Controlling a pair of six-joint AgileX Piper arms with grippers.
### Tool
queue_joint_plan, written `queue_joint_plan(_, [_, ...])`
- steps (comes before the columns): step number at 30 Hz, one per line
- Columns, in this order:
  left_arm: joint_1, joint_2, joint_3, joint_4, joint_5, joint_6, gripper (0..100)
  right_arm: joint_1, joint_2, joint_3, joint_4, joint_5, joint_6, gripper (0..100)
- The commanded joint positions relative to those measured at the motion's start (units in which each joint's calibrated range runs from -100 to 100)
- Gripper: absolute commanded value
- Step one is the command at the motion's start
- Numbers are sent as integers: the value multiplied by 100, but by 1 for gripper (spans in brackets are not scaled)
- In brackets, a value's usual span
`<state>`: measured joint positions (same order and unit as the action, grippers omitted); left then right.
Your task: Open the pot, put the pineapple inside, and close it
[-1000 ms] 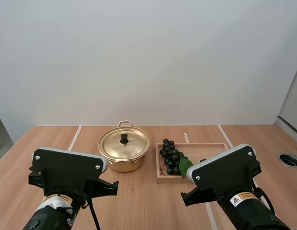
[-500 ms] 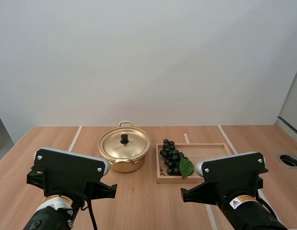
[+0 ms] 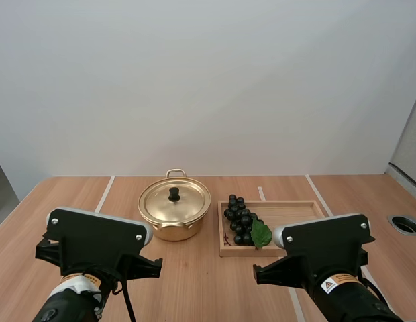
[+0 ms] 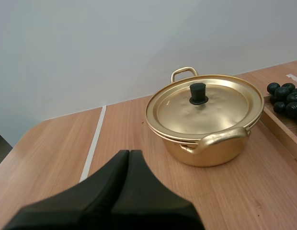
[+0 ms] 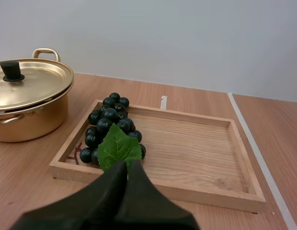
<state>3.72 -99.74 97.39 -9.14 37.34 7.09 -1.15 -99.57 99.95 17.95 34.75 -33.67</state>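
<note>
The golden pot (image 3: 171,229) sits centre-left in the high view on the wooden table (image 3: 194,282), with its lid (image 3: 186,201) seated and the black knob (image 3: 174,194) upright in the middle. No pineapple can be seen. The only fruit is a bunch of dark grapes (image 3: 238,220) with a green leaf, lying at the left end of the wooden tray (image 3: 292,213) just right of the pot. The left gripper (image 4: 129,152) hangs short of the pot, its fingers pressed together on nothing. The right gripper (image 5: 127,163) is likewise clenched and empty, just before the tray's near rim by the leaf. The risks, as I judge them: the knob is small and smooth, so an off-centre pinch could slip or drag the light pot. The grapes could shed berries or be crushed under a hard squeeze. A stalk left over the rim would stop the lid seating.
</note>
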Motion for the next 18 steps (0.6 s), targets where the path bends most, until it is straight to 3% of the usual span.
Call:
queue_joint_plan(1, [9, -26, 18, -226, -76, 52, 0, 31, -43, 5, 122, -45, 15, 0])
queue_joint_plan(4, [9, -26, 18, -343, -158, 52, 0, 31, -43, 5, 430, -12, 15, 0])
queue_joint_plan(18, [9, -26, 18, -171, -140, 52, 0, 31, -43, 5, 491, -28, 15, 0])
